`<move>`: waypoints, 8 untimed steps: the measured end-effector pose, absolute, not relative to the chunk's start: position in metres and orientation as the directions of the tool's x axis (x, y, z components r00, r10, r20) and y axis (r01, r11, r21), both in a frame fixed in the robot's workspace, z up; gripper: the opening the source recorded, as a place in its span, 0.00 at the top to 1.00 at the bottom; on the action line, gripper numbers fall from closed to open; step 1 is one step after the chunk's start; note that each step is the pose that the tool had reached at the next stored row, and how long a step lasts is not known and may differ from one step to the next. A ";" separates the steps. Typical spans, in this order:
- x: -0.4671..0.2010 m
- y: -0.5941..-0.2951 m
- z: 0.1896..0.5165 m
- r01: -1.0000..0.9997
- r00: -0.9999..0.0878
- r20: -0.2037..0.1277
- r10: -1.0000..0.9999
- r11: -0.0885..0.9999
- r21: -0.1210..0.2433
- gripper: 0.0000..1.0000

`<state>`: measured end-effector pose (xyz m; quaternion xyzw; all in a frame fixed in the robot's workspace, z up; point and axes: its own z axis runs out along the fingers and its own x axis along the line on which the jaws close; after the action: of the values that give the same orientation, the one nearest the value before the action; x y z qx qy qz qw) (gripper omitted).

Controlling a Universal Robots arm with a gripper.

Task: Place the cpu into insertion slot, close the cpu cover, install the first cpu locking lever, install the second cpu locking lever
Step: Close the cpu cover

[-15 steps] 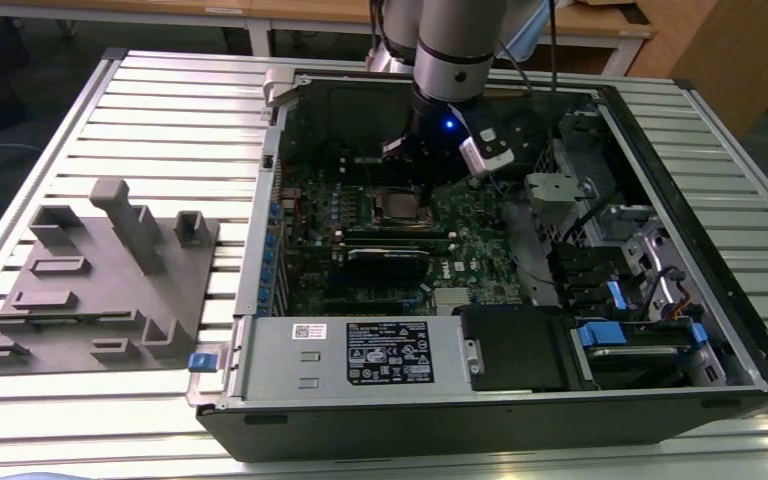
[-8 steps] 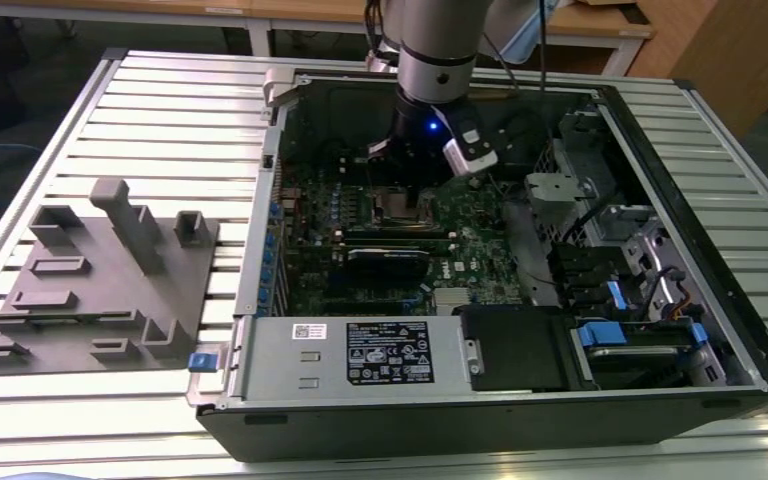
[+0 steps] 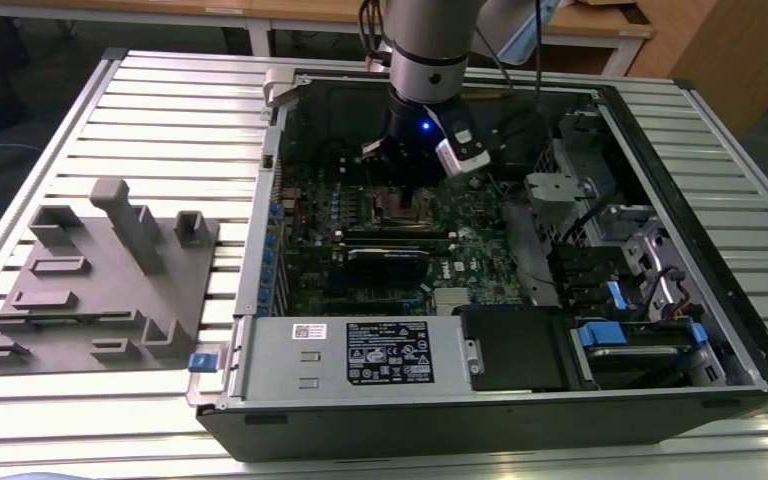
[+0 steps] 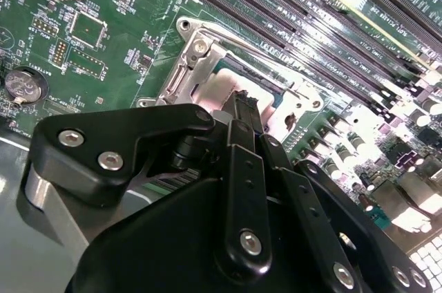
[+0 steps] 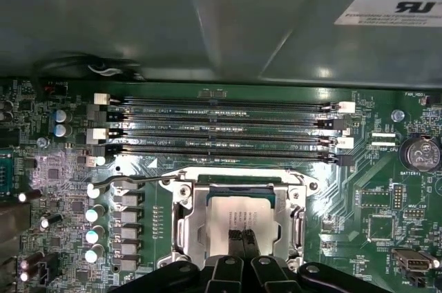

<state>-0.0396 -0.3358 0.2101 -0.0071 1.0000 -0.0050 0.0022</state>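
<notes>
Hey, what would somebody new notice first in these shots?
The robot arm reaches down into the open computer case, its gripper close over the cpu on the green motherboard. At the exterior view's left, a grey fixture block sits on the slatted table.

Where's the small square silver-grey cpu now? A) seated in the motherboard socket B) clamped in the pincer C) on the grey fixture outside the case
A: the small square silver-grey cpu lies flat on the green motherboard, ringed by the silvery metal cover frame.
</notes>
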 end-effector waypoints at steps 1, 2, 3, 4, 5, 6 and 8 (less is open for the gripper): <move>-0.040 -0.336 0.210 -0.014 -1.000 -0.004 -0.014 1.000 -0.010 0.89; -0.040 -0.336 0.210 -0.014 -1.000 -0.004 -0.014 1.000 -0.010 0.89; -0.040 -0.336 0.210 -0.014 -1.000 -0.004 -0.014 1.000 -0.010 0.89; -0.040 -0.336 0.211 -0.014 -1.000 -0.004 -0.014 1.000 -0.010 0.89; -0.040 -0.336 0.211 -0.014 -1.000 -0.004 -0.014 1.000 -0.010 0.89; -0.040 -0.336 0.211 -0.014 -1.000 -0.005 -0.014 1.000 -0.010 0.89; -0.040 -0.336 0.211 -0.014 -1.000 -0.004 -0.014 1.000 -0.010 0.89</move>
<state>-0.0396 -0.3358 0.2114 -0.0071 1.0000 -0.0049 0.0022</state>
